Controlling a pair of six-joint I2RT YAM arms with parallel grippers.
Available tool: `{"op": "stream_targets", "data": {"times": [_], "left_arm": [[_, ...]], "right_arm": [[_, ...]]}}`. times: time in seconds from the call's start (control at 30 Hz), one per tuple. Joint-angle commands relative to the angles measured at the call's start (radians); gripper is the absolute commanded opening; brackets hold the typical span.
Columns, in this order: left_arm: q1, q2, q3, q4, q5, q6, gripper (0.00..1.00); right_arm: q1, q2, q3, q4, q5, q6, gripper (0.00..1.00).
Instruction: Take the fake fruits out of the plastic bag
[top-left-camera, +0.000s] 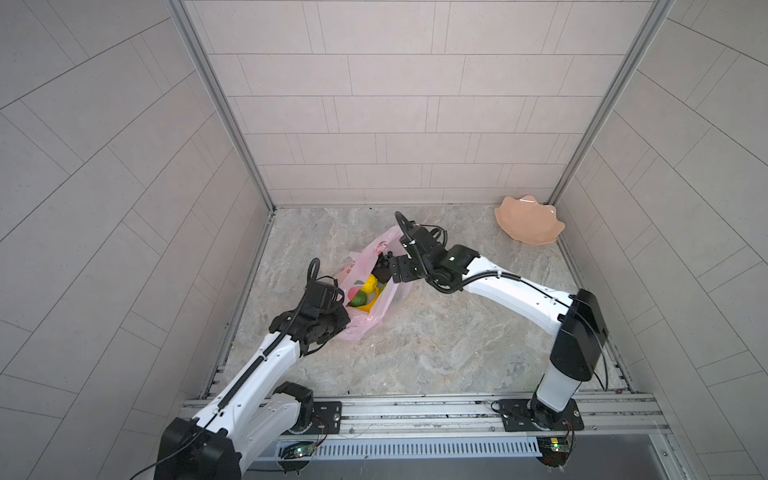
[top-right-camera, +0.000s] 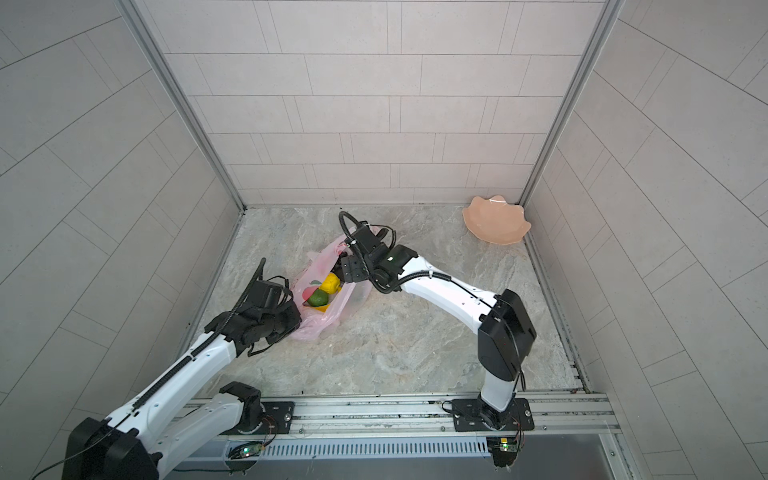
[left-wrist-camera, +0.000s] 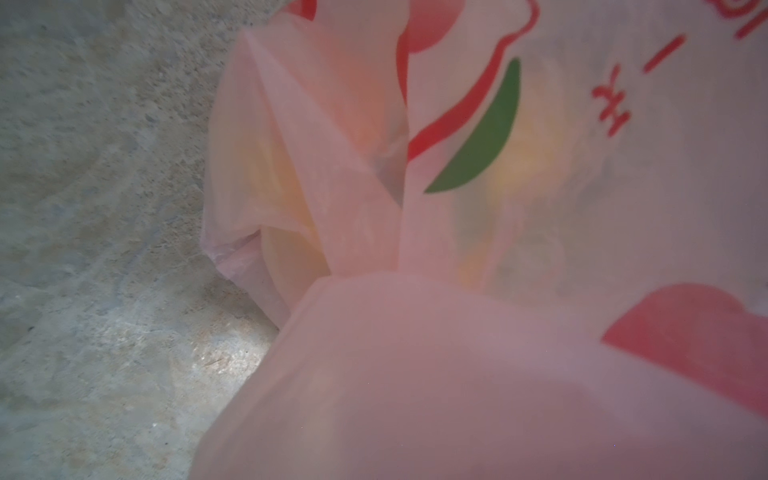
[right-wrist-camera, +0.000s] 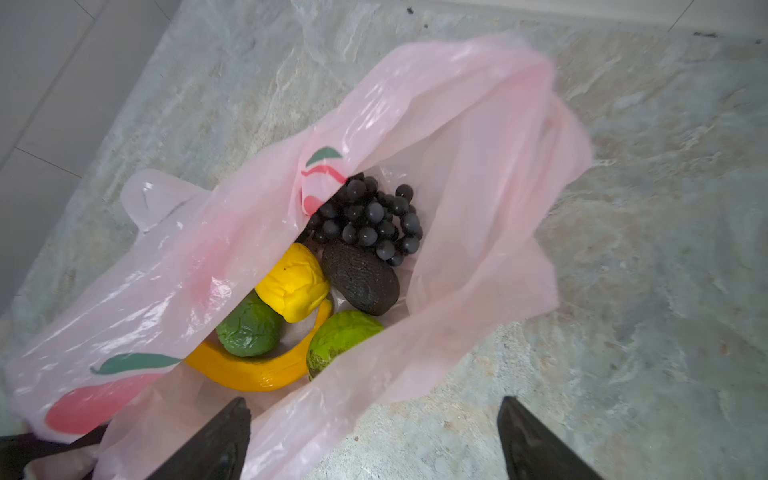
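Right gripper (right-wrist-camera: 374, 399): jaws wide apart, empty; hovers just above the bag's mouth, one finger (right-wrist-camera: 220, 440) over the film, the other over bare table.
Right arm (top-left-camera: 519, 295): reaches from the near right edge across the middle, elbow raised, wrist tipped down toward the bag.
Left gripper (top-left-camera: 343, 318): jaws together, clamped on the bag's near end; its fingers are hidden under the film.
Left arm (top-left-camera: 249, 370): stretched low and forward from the near left corner.
Plastic bag (right-wrist-camera: 478, 137): thin pink, crinkly, see-through, red-and-green fruit print; lies on its side left of the table's middle, mouth gaping toward the right gripper; one loop handle shows.
Fake fruits (right-wrist-camera: 316, 291): all inside the bag, six seen.
Grape bunch (right-wrist-camera: 370, 220): one, dark, deepest in.
Dark fruit (right-wrist-camera: 359, 282): one, rough skin, touching the grapes.
Bumpy yellow fruit (right-wrist-camera: 293, 286): one, beside the dark fruit.
Green balls (right-wrist-camera: 249, 330): two; the second (right-wrist-camera: 343, 338) is on the banana's other side.
Banana (right-wrist-camera: 257, 370): one, curved around a green ball.
Dish (top-left-camera: 530, 220): one, peach, scalloped, empty, far right corner.
Table (top-left-camera: 436, 332): grey marbled top.
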Motion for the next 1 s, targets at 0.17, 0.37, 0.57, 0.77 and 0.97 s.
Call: {"op": "stream_targets", "data": {"times": [0.17,0.37,0.57,0.77,0.97], "left_arm": [[-0.051,0.024,-0.011,-0.001,-0.067,-0.013,0.04],[-0.051,0.076,-0.014,0.013,-0.102,-0.021,0.04],[-0.049,0.091,-0.040,0.050,-0.126,-0.056,0.01],[-0.034,-0.014,-0.105,0.035,-0.225,-0.116,0.00],[0.042,-0.100,-0.141,0.045,-0.239,-0.095,0.00]], "right_arm": [[0.016,0.079,0.002,-0.066,0.051,0.035,0.61],[-0.013,-0.113,-0.267,0.006,0.109,0.039,0.13],[-0.033,-0.167,-0.513,0.151,0.034,0.093,0.11],[-0.035,-0.042,-0.542,0.256,-0.027,0.103,0.05],[-0.038,0.060,-0.440,0.288,-0.041,0.067,0.04]]}}
